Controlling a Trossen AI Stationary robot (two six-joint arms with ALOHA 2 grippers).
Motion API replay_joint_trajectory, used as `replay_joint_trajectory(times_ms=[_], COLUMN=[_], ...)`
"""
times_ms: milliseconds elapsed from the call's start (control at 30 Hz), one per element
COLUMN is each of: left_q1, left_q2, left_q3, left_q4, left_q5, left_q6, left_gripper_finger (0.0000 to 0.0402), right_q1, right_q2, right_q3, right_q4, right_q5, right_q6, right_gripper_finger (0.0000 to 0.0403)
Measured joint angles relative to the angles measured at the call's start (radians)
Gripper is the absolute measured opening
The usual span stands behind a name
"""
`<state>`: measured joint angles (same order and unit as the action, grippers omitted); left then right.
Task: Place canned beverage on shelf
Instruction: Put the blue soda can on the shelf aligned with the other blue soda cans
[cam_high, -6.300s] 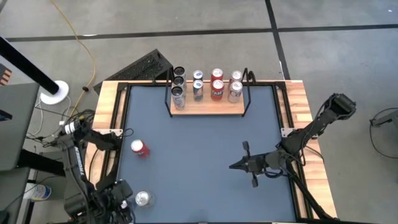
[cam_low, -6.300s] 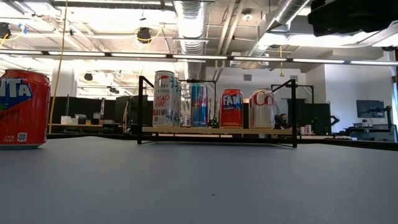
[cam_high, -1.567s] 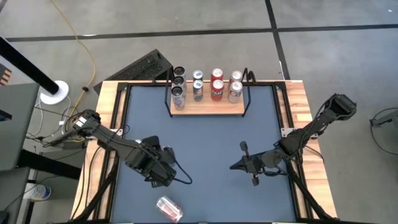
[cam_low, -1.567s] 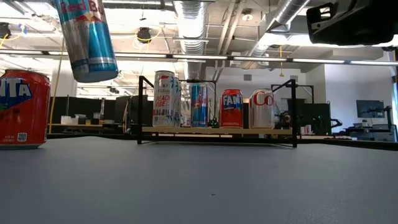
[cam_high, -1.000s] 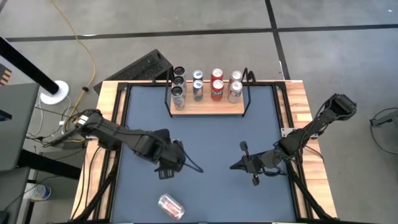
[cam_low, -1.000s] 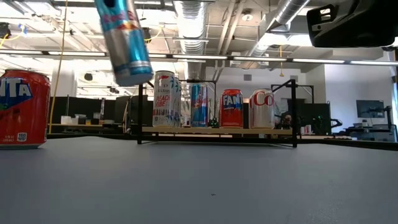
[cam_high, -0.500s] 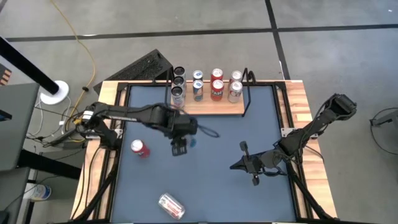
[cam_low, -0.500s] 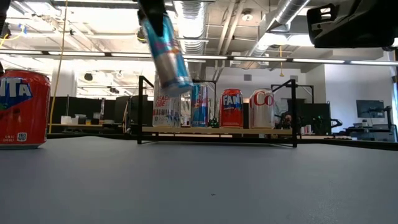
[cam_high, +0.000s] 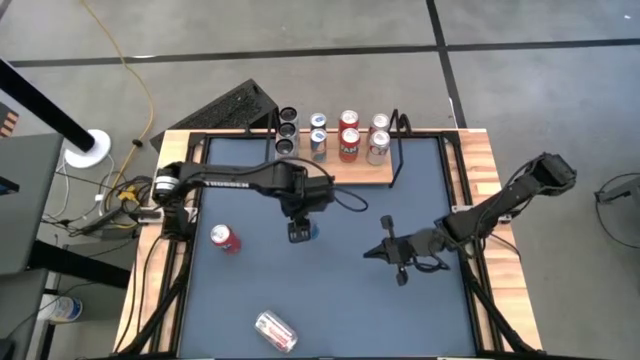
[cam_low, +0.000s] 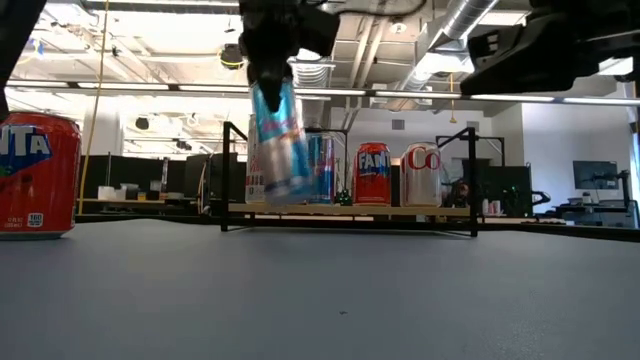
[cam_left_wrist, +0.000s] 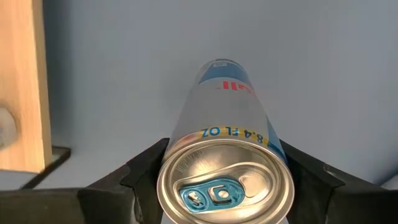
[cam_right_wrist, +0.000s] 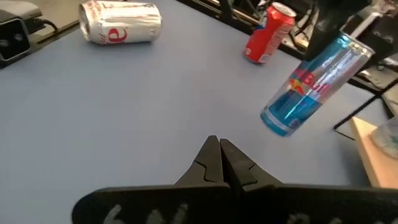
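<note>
A slim blue-and-silver can (cam_low: 275, 140) hangs in the air with my left gripper (cam_high: 300, 228) shut on its top end. It hangs above the dark table mat, just in front of the shelf (cam_high: 345, 176), a light-wood board with black wire uprights that carries several upright cans (cam_high: 348, 140). The right wrist view shows the held can (cam_right_wrist: 314, 84) tilted and clear of the mat. My right gripper (cam_high: 385, 250) hovers shut and empty over the mat's right half, its fingers (cam_right_wrist: 219, 158) pointing toward the left. My left gripper pinches the slim can just below its top rim (cam_left_wrist: 180, 149), one finger (cam_left_wrist: 146, 171) on each side. The fingers come from above, pointing down. The can hangs below them, slightly tilted, its bottom end (cam_low: 283, 190) clear of the mat.
A red can (cam_high: 224, 238) stands upright near the mat's left edge. A silver can (cam_high: 273, 331) lies on its side near the front edge. Wooden rails (cam_high: 480, 170) frame the mat. Bare board shows at the shelf's front (cam_high: 360, 178).
My left gripper has carried the slim can toward the table's far edge and to the right, up to the front of the shelf, and has sunk somewhat. The can stays held and clear of the mat. My right gripper has shifted a little toward the far edge.
</note>
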<state>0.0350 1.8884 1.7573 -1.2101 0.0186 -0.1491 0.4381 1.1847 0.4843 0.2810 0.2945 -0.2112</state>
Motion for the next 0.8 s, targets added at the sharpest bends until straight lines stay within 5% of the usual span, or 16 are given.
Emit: replay_joint_trajectory(times_ms=[433,800], left_q1=[0.001,0.000], left_q2=[0.013,0.012], left_q3=[0.000,0.000], left_q4=[-0.101,-0.055], left_q5=[0.007,0.017], left_q6=[-0.056,-0.095], left_gripper_finger=[0.0230,0.0295], right_q1=[-0.048,-0.055], right_q2=[0.000,0.000], right_q3=[0.000,0.000], right_q4=[-0.010,-0.018], right_q5=[-0.062,-0.063], right_q6=[0.012,0.027], right_gripper_finger=[0.0000,0.0000])
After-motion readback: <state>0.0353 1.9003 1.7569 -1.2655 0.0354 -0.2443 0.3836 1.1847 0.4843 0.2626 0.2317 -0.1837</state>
